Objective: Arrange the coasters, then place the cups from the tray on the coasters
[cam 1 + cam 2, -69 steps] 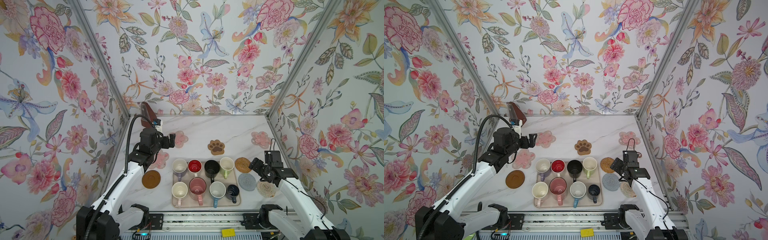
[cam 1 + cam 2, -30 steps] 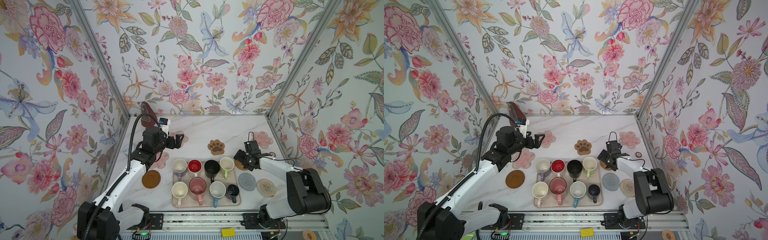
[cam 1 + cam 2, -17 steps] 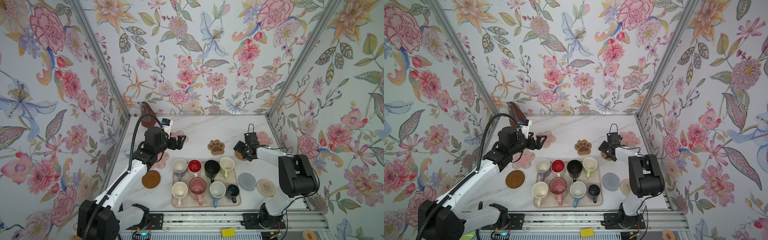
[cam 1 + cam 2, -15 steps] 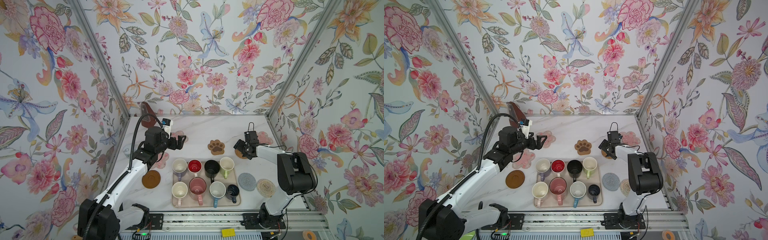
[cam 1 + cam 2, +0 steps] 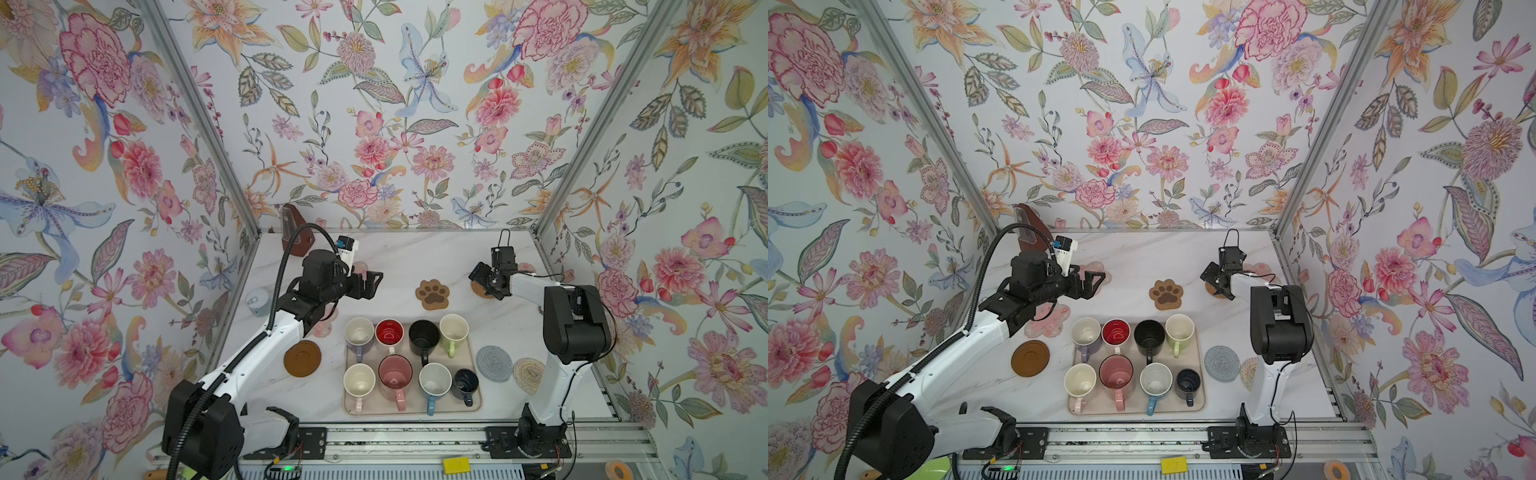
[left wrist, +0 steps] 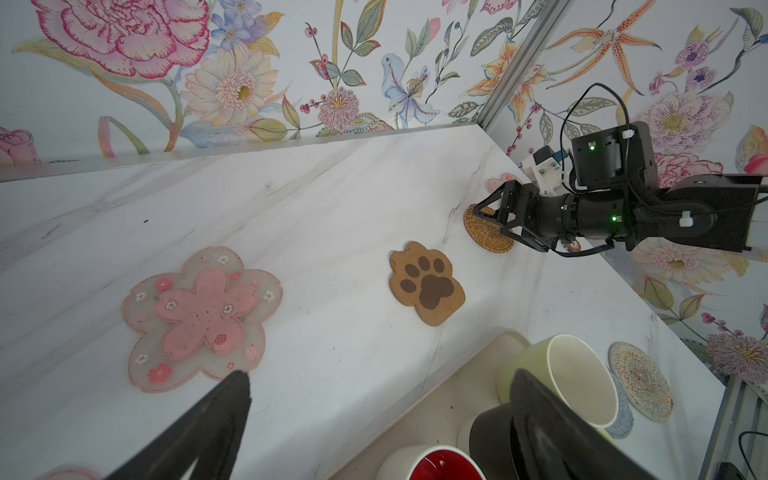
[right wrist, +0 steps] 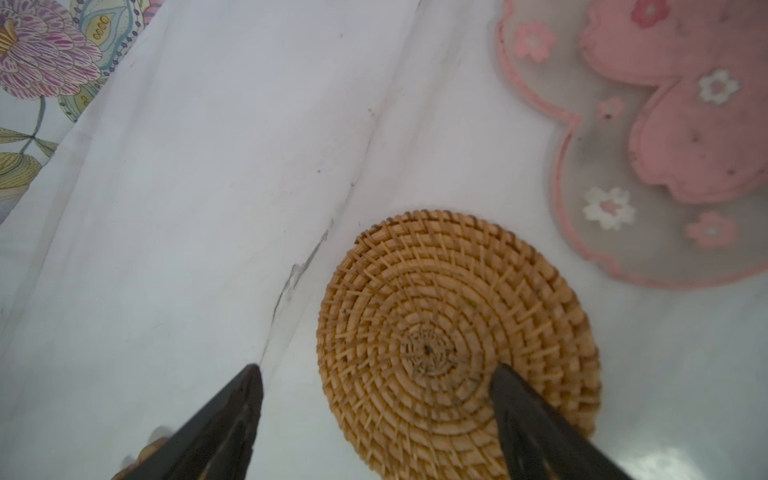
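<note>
Eight cups stand on the beige tray [image 5: 415, 409] [image 5: 1200, 405], among them a black one [image 5: 424, 337] and a light green one [image 5: 454, 330]. My right gripper [image 5: 482, 284] [image 5: 1212, 282] [image 7: 376, 368] is open low over the tan rattan coaster [image 7: 453, 332] [image 6: 488, 232], one finger above it and one above bare table. A pink flower coaster [image 7: 665, 145] lies just beyond. My left gripper [image 5: 374, 284] [image 5: 1096, 284] [image 6: 378, 374] hangs open and empty between another pink flower coaster [image 6: 199, 316] and the tray. The paw print coaster [image 5: 433, 294] [image 6: 428, 282] lies between the grippers.
A brown disc coaster [image 5: 302, 358] lies left of the tray. Grey [image 5: 494, 363] and cream [image 5: 528, 375] woven coasters lie to its right, by the right arm's base. A brown wedge-shaped object [image 5: 297, 235] stands at the back left, with a pale-blue can [image 5: 257, 302] by the left wall.
My right gripper has swung from beside the tray toward the back, and the rattan coaster has shifted back with it. My left gripper has drifted slightly right.
</note>
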Robot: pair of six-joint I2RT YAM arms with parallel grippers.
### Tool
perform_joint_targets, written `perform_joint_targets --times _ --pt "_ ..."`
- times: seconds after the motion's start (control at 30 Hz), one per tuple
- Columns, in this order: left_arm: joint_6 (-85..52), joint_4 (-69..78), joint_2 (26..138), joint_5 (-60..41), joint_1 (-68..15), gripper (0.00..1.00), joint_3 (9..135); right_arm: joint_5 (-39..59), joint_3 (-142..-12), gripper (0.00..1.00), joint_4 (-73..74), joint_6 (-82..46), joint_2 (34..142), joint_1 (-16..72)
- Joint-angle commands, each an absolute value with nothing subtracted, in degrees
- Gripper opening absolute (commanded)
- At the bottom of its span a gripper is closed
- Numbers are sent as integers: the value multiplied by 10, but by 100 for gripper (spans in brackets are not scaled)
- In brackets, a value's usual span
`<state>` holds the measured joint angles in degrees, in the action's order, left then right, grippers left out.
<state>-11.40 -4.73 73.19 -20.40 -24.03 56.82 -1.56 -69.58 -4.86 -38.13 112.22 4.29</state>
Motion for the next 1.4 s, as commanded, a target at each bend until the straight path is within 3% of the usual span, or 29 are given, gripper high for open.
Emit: perform_joint_targets --times 0.0,0.43,0.6,0.8,1.17,1.37 --pt "-118 -33 731 -201 -244 99 565 -7 -709 87 -91 -365 1162 29" --pt "-106 -33 716 -184 -244 99 555 -1 -775 87 -117 -351 1204 28" --pt "-105 -28 713 -182 -244 99 550 2 -790 87 -134 -341 1174 28" --pt "-98 -26 713 -182 -245 99 546 -1 -753 89 -156 -331 1074 34" --pt "-88 -21 693 -183 -245 99 538 -39 -542 93 -196 -361 834 67" --pt "-86 -20 686 -175 -244 99 536 -58 -463 95 -195 -379 754 71"
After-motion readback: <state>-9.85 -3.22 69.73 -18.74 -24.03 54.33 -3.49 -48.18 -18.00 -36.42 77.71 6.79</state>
